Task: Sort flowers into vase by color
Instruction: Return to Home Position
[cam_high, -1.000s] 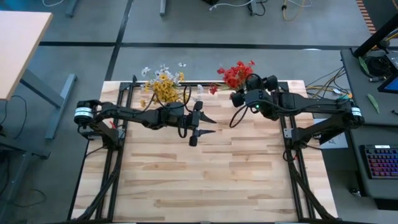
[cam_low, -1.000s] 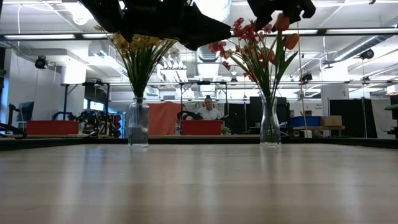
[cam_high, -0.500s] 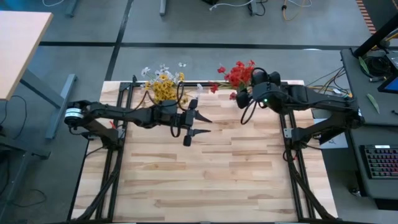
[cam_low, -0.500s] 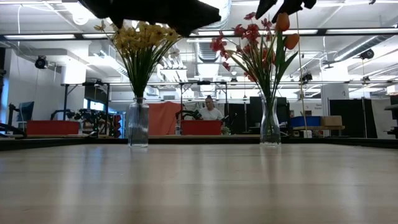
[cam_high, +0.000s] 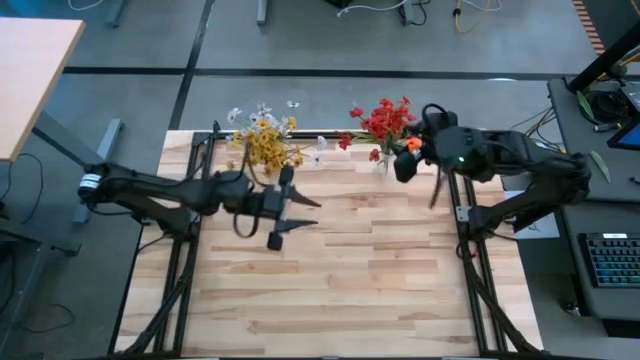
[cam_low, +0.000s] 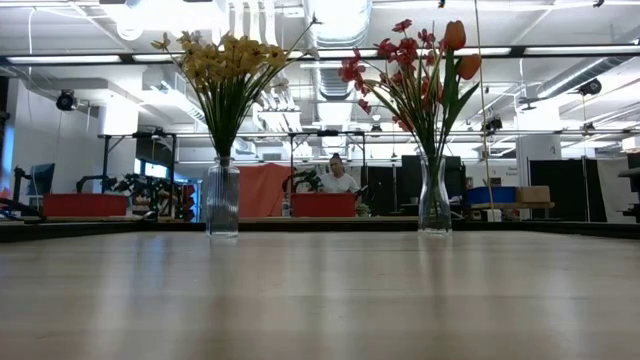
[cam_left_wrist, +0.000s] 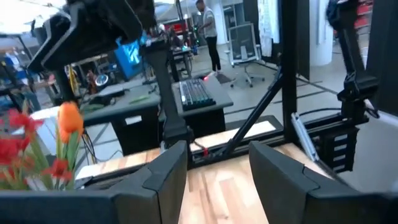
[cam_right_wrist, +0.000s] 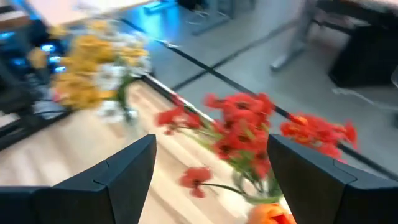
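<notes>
Two clear glass vases stand near the table's far edge. The left vase holds yellow and white flowers. The right vase holds red flowers and orange tulips, all stems down in the vases. My left gripper hangs open over the table's middle, pointing level toward the right, with nothing between its fingers. My right gripper is open just right of the red bunch and high over it, tipped down toward the blossoms, and holds nothing.
Black frame rails run along both sides of the wooden table, whose near half is bare wood. A desk with a keyboard stands to the right. A person sits far behind the table.
My left gripper has risen and drawn back toward the table's left edge, leaving the top of the low view. My right gripper has risen and tipped downward. The flowers have stayed in their vases.
</notes>
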